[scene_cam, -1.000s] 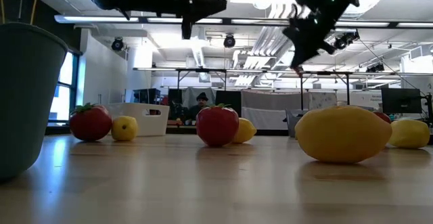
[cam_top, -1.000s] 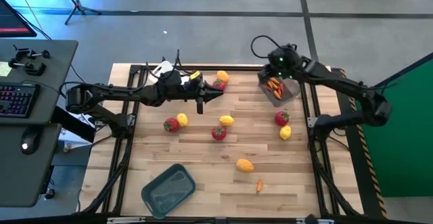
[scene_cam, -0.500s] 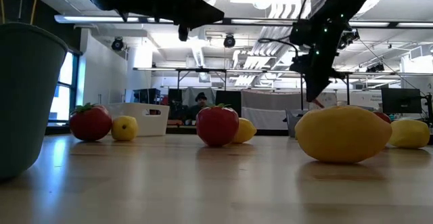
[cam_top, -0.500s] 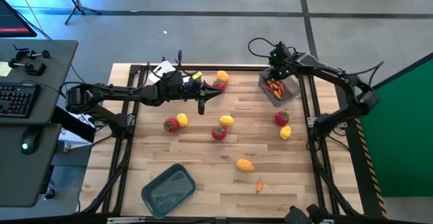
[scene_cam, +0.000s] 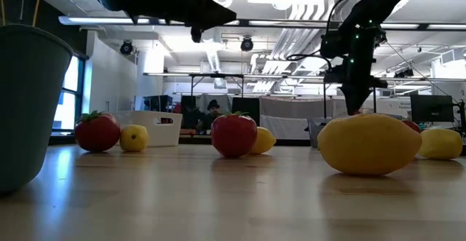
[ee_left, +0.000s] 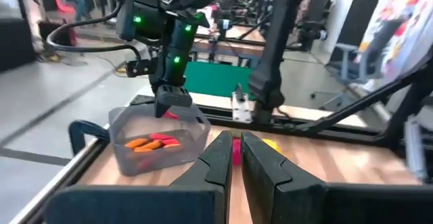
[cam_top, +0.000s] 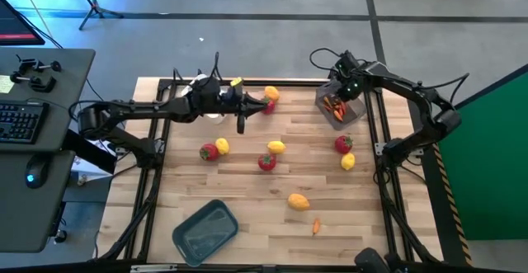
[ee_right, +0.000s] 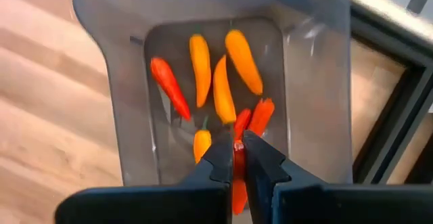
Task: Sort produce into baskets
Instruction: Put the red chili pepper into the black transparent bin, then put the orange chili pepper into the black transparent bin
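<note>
Right gripper (ee_right: pixel 235 158) clamped on a thin red pepper (ee_right: pixel 236 158) over the smoky basket (cam_top: pixel 339 109) at the desk's far right corner; left gripper (cam_top: pixel 241 128) together, empty, above the far edge.

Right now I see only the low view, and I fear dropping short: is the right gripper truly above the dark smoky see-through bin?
Observer: Yes. The right wrist view looks straight down past the right gripper into the dark smoky see-through bin.
Operator: Is it holding anything?
Observer: It is shut on a thin red piece.
Operator: Where is the left arm?
Observer: The left gripper hovers over the table's far side, near a red round fruit.
</note>
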